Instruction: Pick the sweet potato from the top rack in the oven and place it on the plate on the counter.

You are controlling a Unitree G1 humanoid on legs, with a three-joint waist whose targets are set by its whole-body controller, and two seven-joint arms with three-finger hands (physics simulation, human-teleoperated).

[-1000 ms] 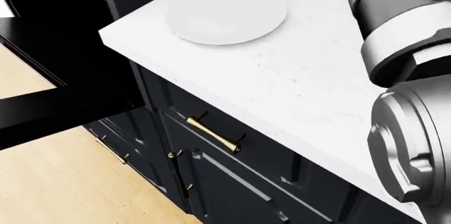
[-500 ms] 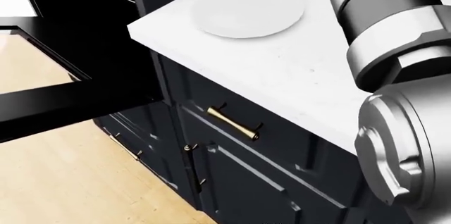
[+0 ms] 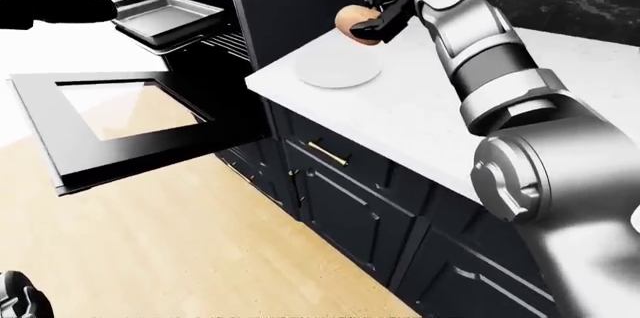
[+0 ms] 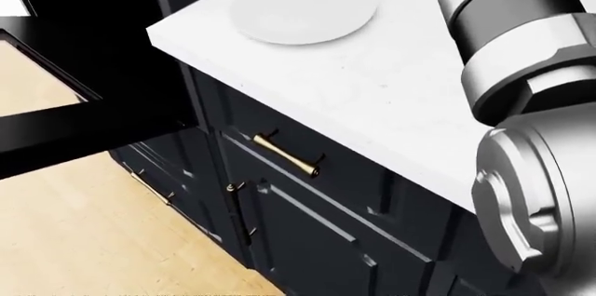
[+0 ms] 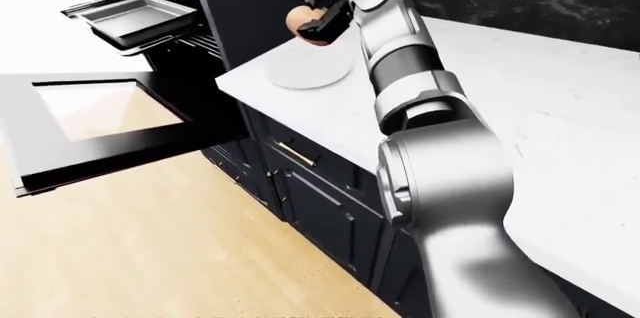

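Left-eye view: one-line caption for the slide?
Right hand holds the sweet potato above the white plate on the counter, oven door open.

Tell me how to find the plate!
Look at the white counter beside the open oven. Near the counter's corner closest to the oven lies the plate, right under the right hand holding the sweet potato. It is the only flat white round thing there.
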